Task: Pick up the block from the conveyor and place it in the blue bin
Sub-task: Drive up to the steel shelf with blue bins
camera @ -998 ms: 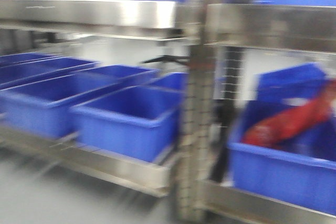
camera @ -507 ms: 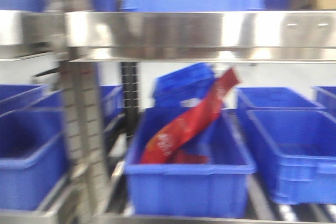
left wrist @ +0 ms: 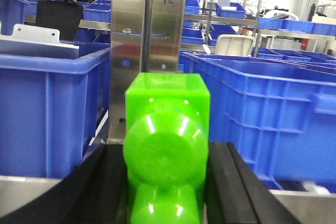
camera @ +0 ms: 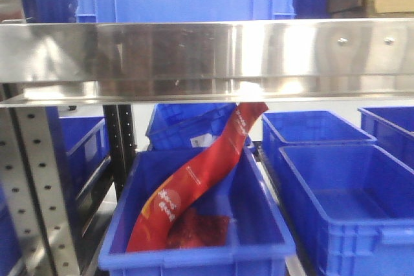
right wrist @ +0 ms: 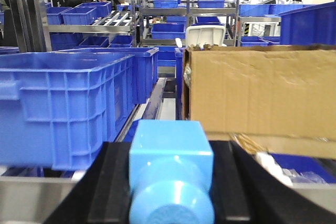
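My right jaws grip the small bright blue plastic block (right wrist: 170, 148), left jaws a green plastic block (left wrist: 167, 114); I'd release only squarely over the blue plastic bin (camera: 194, 256), lower centre.

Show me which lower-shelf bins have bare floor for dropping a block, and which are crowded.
Front right bin: visible floor bare, wall to wall. The bin behind it also looks empty. Centre bin is crowded: a red packaging strip lies diagonally across it, leaving bare floor only on either side of the strip.
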`<state>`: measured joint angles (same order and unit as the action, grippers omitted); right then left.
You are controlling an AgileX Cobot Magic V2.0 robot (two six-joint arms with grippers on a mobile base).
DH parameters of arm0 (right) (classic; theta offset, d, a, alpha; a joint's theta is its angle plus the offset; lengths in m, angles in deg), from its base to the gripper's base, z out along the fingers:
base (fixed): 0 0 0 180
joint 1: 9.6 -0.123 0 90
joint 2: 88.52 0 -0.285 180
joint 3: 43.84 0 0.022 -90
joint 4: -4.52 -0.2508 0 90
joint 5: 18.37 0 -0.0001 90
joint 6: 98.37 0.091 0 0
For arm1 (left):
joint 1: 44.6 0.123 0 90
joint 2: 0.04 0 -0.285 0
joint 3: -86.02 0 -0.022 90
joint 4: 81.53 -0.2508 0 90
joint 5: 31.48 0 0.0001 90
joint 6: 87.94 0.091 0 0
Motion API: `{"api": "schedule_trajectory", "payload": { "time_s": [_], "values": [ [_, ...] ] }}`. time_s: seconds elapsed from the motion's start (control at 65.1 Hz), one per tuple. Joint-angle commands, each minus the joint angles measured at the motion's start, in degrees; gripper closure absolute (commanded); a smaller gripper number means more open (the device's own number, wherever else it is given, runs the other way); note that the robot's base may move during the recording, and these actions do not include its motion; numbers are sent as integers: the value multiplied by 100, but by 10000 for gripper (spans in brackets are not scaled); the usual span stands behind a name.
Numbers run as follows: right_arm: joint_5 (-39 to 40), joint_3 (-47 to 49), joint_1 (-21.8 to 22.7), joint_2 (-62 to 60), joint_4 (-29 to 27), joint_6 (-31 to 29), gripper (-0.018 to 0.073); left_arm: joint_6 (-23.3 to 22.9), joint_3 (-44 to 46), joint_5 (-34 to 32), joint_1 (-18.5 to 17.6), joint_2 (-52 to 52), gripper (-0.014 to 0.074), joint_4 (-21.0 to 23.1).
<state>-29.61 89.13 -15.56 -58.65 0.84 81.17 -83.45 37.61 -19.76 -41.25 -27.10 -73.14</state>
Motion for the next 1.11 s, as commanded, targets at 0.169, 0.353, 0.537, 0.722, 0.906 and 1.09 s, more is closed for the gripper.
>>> {"api": "schedule_trajectory", "payload": {
  "time_s": [0.169, 0.353, 0.537, 0.722, 0.906, 1.09],
  "values": [
    [139, -13, 16, -9, 44, -22, 721, -11, 7, -69, -7, 5, 707, 35],
    [139, -13, 16, -9, 44, -22, 721, -11, 7, -69, -7, 5, 707, 35],
    [139, -13, 16, -9, 44, -22, 721, -11, 7, -69, -7, 5, 707, 35],
    [139, -13, 16, -9, 44, -22, 721, -11, 7, -69, -7, 5, 707, 35],
    [139, -13, 16, -9, 44, -22, 721, -11, 7, -69, -7, 5, 707, 35],
    [139, -13, 16, -9, 44, -22, 721, -11, 7, -69, -7, 5, 707, 35]
  ]
}}
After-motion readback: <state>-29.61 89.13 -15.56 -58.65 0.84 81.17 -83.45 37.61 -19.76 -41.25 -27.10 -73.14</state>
